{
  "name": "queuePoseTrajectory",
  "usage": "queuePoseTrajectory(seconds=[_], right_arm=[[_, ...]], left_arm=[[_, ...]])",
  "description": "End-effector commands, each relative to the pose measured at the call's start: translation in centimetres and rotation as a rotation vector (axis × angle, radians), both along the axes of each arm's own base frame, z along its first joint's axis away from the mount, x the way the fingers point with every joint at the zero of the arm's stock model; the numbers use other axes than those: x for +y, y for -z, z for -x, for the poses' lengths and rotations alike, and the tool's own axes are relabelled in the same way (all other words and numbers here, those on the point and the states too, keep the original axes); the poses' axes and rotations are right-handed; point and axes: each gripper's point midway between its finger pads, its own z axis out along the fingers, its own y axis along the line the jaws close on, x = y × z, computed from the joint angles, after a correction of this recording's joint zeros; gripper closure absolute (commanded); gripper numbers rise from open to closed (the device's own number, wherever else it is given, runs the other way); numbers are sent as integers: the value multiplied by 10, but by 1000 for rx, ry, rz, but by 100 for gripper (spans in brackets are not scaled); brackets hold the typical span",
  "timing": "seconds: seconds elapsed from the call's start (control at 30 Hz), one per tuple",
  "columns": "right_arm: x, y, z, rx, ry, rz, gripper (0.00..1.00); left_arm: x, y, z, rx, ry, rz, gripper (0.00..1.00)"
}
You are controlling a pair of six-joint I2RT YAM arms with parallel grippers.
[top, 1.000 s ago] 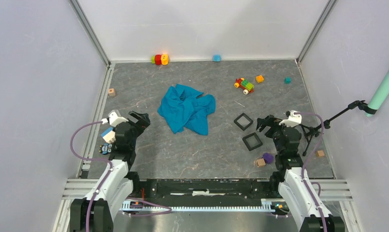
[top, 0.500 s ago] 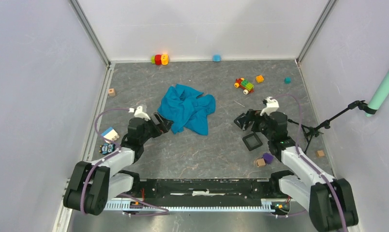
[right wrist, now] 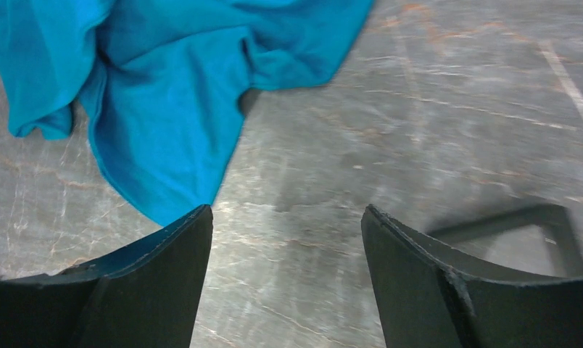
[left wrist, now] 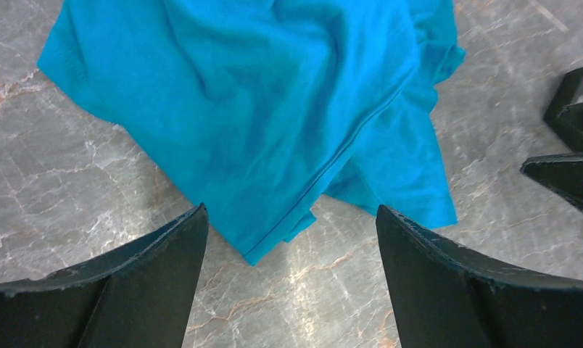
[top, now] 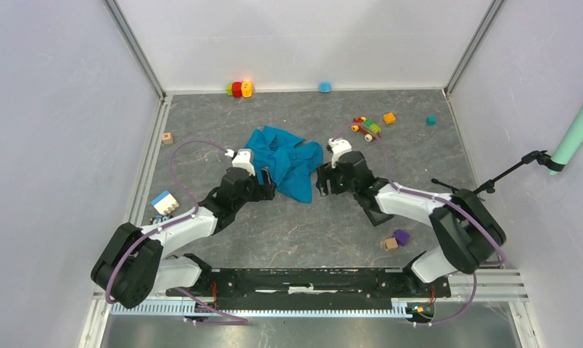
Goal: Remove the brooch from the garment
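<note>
A crumpled blue garment (top: pixel 285 161) lies in the middle of the grey table; it also shows in the left wrist view (left wrist: pixel 259 109) and the right wrist view (right wrist: pixel 165 87). No brooch shows in any view. My left gripper (top: pixel 265 185) is open and empty at the garment's near left edge; in its wrist view (left wrist: pixel 290 239) the cloth's lower corner lies just ahead of the jaws. My right gripper (top: pixel 320 181) is closing and empty at the garment's near right edge; in its wrist view (right wrist: pixel 285 235) the cloth lies ahead to the left.
A black square frame (top: pixel 379 211) lies under the right arm, also in the right wrist view (right wrist: pixel 535 225). A toy car (top: pixel 365 128), small blocks (top: pixel 389 118), red and yellow pieces (top: pixel 239 88), a purple block (top: pixel 402 236) and a blue-white block (top: pixel 164 201) are scattered around.
</note>
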Motion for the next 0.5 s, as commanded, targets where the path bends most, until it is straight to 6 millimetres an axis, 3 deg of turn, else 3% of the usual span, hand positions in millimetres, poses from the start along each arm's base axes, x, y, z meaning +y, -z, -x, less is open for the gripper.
queuePoseTrajectory(seconds=[0.0,0.13,0.4,0.47], right_arm=[[35,0,-7,-15,-41,35,22],[58,15,-5,8,-51,69,26],[76,44,4,36,-43,182,29],[77,49,8,41,-44,194,36]], left_arm=[[7,-1,-6,-20,-28,-114,10],[7,6,-7,18,-33,-145,10],[11,15,-10,52,-51,-183,9],[12,18,-10,66,-59,-196,9]])
